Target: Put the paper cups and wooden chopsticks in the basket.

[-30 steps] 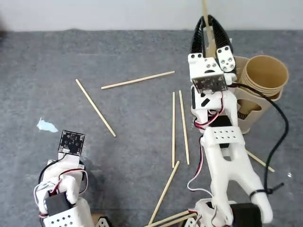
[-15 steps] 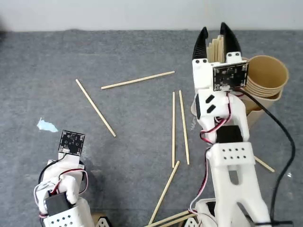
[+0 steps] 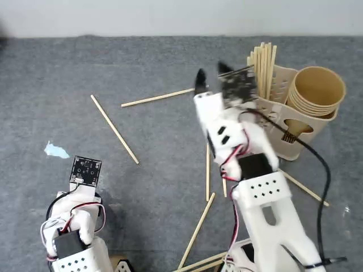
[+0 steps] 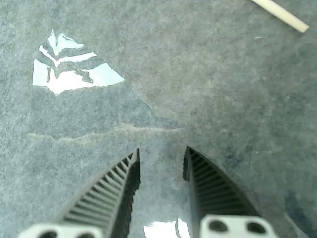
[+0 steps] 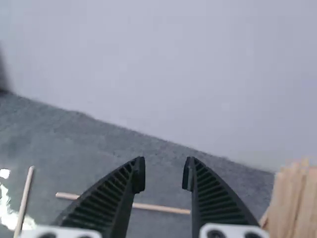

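Toward the far right corner of the table [image 3: 57, 73] sits the basket [image 3: 279, 85]. The stacked paper cups [image 3: 316, 90] are nested in its right side, and a bundle of chopsticks [image 3: 262, 63] stands upright in its left side.

My right arm [image 3: 266, 192] stretches from the near edge toward the far edge and leans left of the basket. The right gripper [image 3: 211, 72] sits just beside the basket's left wall, with its jaws parted and nothing between them. Its wrist camera looks nearly level, taking in the pale wall [image 5: 158, 64] behind the table and the bundle's ends at one side. That same view shows me the gap between the jaws is clear.

Loose chopsticks [image 3: 114, 129] lie scattered over the grey surface, left of centre, under the right arm and along the near edge.

My left arm [image 3: 79, 226] is folded up at the near left corner. From overhead, its wrist board covers the pincer. On the wrist camera, the left gripper [image 4: 162, 158] points down at the bare surface, slightly open and empty. A pale scrap [image 4: 69, 74] lies nearby, and one chopstick end sits well apart.
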`<state>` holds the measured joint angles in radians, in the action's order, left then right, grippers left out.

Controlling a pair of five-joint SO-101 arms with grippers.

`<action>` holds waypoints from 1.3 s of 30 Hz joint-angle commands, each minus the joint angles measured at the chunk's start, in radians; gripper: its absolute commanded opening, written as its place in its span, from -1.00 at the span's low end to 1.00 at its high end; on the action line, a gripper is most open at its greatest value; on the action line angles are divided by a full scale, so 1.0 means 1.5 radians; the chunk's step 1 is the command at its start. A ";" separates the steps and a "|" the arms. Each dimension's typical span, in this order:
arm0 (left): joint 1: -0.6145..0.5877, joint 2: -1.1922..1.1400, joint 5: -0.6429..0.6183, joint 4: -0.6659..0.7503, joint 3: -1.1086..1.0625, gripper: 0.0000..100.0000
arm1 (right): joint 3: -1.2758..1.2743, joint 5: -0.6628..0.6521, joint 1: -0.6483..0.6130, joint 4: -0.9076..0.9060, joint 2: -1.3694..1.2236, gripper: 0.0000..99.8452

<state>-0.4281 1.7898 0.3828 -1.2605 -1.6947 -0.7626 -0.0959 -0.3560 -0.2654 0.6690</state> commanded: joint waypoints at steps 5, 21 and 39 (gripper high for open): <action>0.004 0.005 -0.004 -0.004 0.008 -0.73 | 0.062 0.007 -0.072 -0.139 0.003 -0.71; 0.004 0.005 -0.004 -0.004 0.008 -0.73 | 0.537 0.139 -0.082 -0.535 -0.490 -0.71; 0.004 0.005 -0.004 -0.004 0.008 -0.73 | 0.844 0.095 0.029 -0.687 -0.831 -0.70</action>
<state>-0.4296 1.7898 0.3828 -1.2605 -1.6947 0.4266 0.0882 -0.3360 -1.2858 -0.5585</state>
